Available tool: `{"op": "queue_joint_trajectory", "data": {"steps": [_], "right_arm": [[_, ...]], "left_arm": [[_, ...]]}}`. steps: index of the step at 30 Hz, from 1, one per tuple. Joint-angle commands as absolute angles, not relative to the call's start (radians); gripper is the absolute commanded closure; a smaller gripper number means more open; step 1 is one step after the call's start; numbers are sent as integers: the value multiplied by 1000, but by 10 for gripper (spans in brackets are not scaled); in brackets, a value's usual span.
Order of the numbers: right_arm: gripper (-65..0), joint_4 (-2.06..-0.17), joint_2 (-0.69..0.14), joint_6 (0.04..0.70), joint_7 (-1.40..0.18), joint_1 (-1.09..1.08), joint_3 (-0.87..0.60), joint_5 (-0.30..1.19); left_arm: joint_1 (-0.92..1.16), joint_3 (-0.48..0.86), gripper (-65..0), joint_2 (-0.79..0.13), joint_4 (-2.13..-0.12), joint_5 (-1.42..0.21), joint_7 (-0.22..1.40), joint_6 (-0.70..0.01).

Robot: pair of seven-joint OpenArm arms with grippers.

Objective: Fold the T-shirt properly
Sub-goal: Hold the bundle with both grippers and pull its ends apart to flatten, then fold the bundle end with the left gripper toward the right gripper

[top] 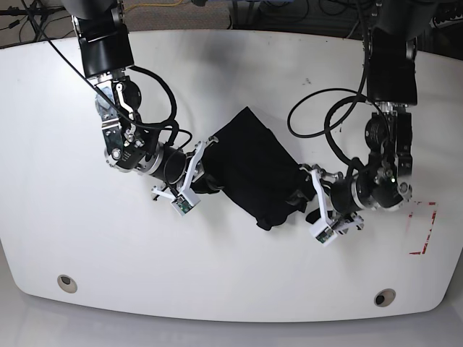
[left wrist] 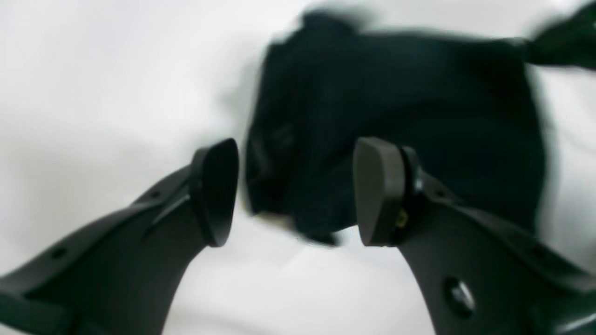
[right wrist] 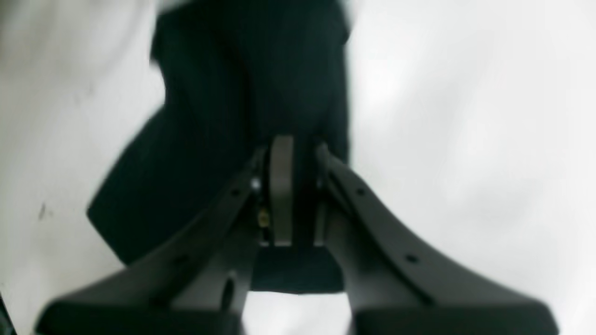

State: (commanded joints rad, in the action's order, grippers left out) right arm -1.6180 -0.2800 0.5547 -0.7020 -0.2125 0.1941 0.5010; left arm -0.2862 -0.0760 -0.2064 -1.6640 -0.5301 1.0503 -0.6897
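While the right pincer point(right wrist: 293, 153) is clenched on a fold of the T-shirt point(top: 249, 166), pinning that side so the cloth can be drawn over, the left pincer point(left wrist: 295, 190) hangs released just above the opposite edge, holding nothing. Bunched and partly folded, the shirt lies mid-desk point(top: 231, 289), well clear of every edge.

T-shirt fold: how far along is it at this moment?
Mostly done: the T-shirt lies as a compact, slightly rumpled bundle on the white table. In hand: the right tool is shut on its edge, while the left tool is open beside it. Left: release and tidy the fold.
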Motion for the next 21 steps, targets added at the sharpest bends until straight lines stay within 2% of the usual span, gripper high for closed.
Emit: {"op": "queue_joint_trajectory", "data": {"steps": [6, 11, 18, 21], "right_arm": [[-55, -1626, -286, 555, -714, -200, 163, 499], [-55, -1595, -285, 562, -711, -197, 143, 460], [-55, -1508, -245, 567, -642, -199, 143, 332], [-55, -1443, -226, 596, -581, -200, 143, 277]], "left_arm": [[-162, -160, -367, -199, -1773, -527, 1052, -684], [-101, -200, -367, -191, -1779, -524, 1052, -680], [-84, -196, -367, -124, -1684, -455, 1049, -680], [-85, -197, -367, -97, -1607, -394, 1033, -680]]}}
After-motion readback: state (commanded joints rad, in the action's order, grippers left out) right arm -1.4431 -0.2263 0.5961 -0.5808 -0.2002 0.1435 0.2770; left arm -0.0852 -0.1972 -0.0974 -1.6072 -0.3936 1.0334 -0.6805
